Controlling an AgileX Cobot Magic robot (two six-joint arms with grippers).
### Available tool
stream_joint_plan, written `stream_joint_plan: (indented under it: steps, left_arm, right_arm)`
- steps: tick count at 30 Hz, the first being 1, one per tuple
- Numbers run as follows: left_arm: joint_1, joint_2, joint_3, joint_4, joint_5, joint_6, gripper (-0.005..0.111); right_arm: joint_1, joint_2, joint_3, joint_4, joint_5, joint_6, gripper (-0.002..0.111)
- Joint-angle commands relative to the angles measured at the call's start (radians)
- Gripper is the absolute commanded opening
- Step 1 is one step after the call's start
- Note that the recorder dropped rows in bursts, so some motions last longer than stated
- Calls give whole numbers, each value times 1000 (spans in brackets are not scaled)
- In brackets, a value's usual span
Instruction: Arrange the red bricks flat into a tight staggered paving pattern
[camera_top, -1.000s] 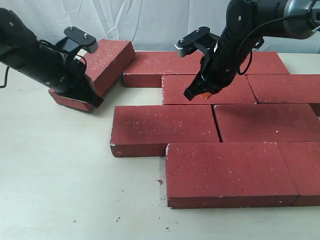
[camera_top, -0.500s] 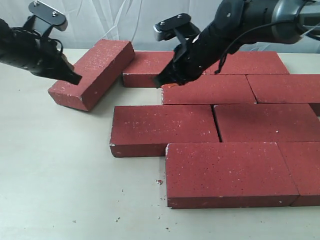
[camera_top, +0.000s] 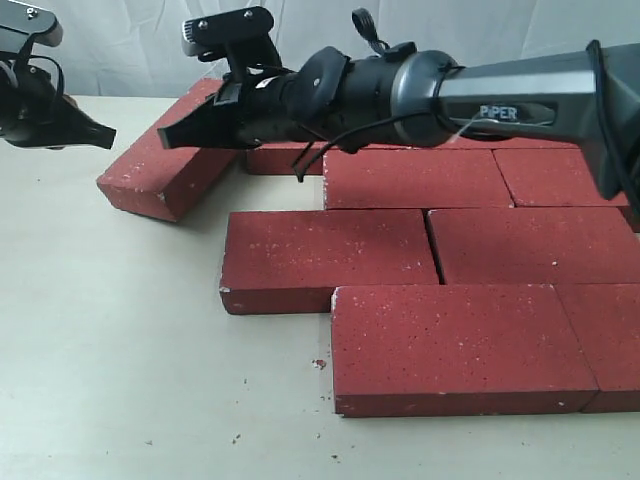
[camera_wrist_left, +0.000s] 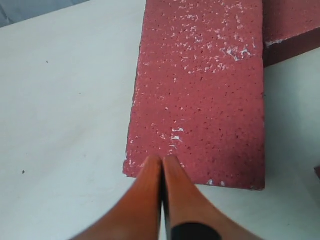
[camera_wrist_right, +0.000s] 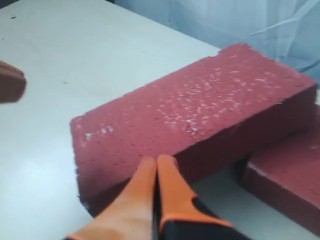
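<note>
- A dark red, white-speckled, rough rectangular loose brick (camera_top: 160, 170) is lying on the pale beige worktop (camera_top: 120, 350) toward its far left corner, skewed against the rows beside it.
- Its far end is sitting just beside the left end of the back row; whether the two are touching cannot be told.
- The laid bricks (camera_top: 330, 255), of the same dark red speckled kind, are lying flat in four staggered rows with narrow joints, running toward the worktop's right edge.
- The left claw (camera_top: 100, 135), black with orange fingers (camera_wrist_left: 150, 200), is hanging by the loose brick's (camera_wrist_left: 200, 85) short near end; its fingers are pressing together, holding nothing.
- The right claw (camera_top: 172, 133) is reaching across the back row, and its tips are hanging over the loose brick (camera_wrist_right: 195, 125).
- Its orange fingers (camera_wrist_right: 142, 195) are likewise pressing together with nothing between them.
- Small dark crumbs (camera_top: 320, 364) are lying near the front row's left end.
</note>
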Motion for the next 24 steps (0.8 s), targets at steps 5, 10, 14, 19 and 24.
stream_joint_plan:
  steps: [5,10,14,19,24]
  left_arm:
    - [0,-8,25,-95,-4,121,0]
    - [0,-6,25,-105,44,121,0]
    - [0,-2,25,-128,235,207,0]
    - [-13,16,25,-546,230,631,0]
    - [-35,94,10,-831,163,751,0]
  right_arm:
    - [-153,106,-256,88,436,216,-1]
    - [-218,103,-281,28,410,224,-1]
    - [-222,101,-281,-163,319,224,-1]
    - [-229,99,-281,-334,362,210,-1]
    - [-311,94,-344,-359,734,40,-1]
